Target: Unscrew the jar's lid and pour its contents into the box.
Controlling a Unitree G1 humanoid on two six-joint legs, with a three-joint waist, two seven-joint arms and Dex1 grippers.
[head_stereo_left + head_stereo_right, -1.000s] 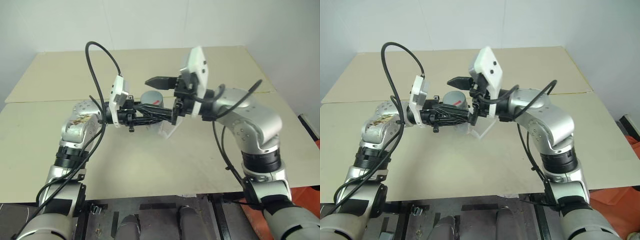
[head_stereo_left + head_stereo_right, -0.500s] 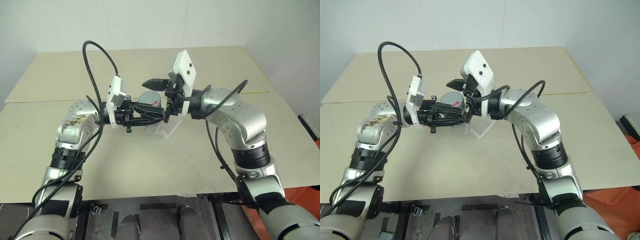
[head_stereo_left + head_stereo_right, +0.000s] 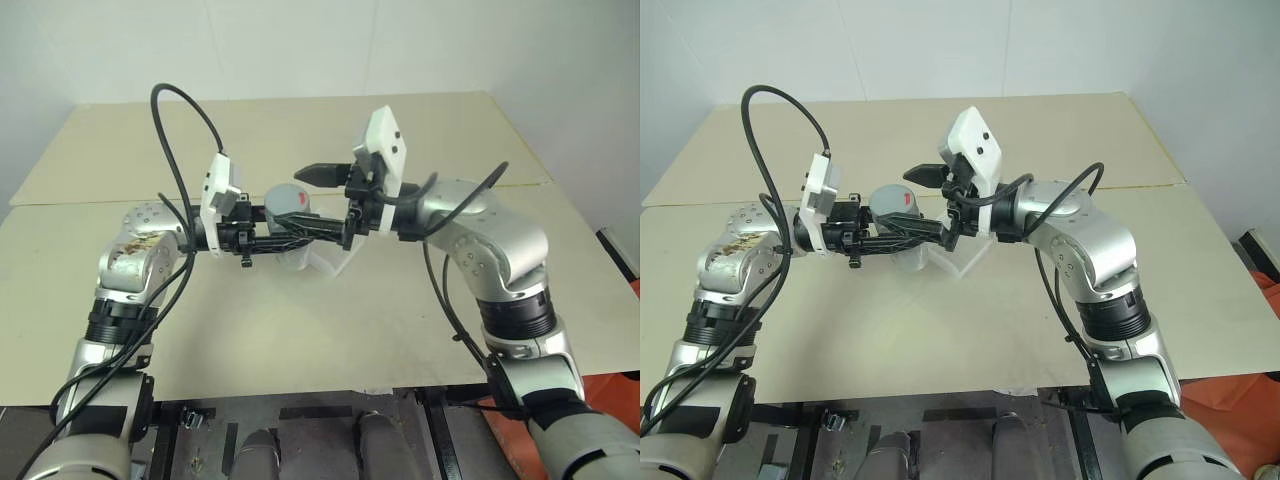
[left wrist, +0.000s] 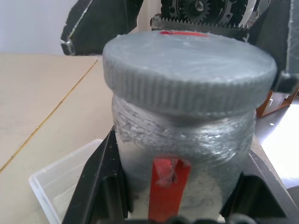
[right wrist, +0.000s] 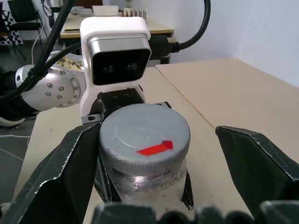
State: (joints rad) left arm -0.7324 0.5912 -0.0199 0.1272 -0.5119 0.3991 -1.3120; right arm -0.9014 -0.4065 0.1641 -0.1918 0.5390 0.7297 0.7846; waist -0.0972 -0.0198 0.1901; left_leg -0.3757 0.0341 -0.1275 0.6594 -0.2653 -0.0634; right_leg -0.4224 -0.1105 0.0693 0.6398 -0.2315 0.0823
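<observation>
My left gripper (image 3: 305, 222) is shut on the jar (image 3: 287, 205), a small cylinder with a red mark (image 4: 166, 184) on its side, held up above the table. The grey ribbed lid (image 5: 145, 135) sits on the jar and carries a red spot. My right gripper (image 3: 322, 205) faces it, open, with one finger (image 5: 65, 172) on each side of the lid and a gap to it on one side only. The box (image 3: 330, 262), shallow clear plastic, rests on the table just below the jar. The contents are hidden inside the jar.
The beige table (image 3: 300, 330) stretches wide around the box, with a seam line (image 3: 100, 200) running across it at the left. Cables loop above both wrists. The table's front edge lies close to me.
The jar stays in my left gripper and the right gripper stays open around the lid. Both hands have shifted a little apart.
</observation>
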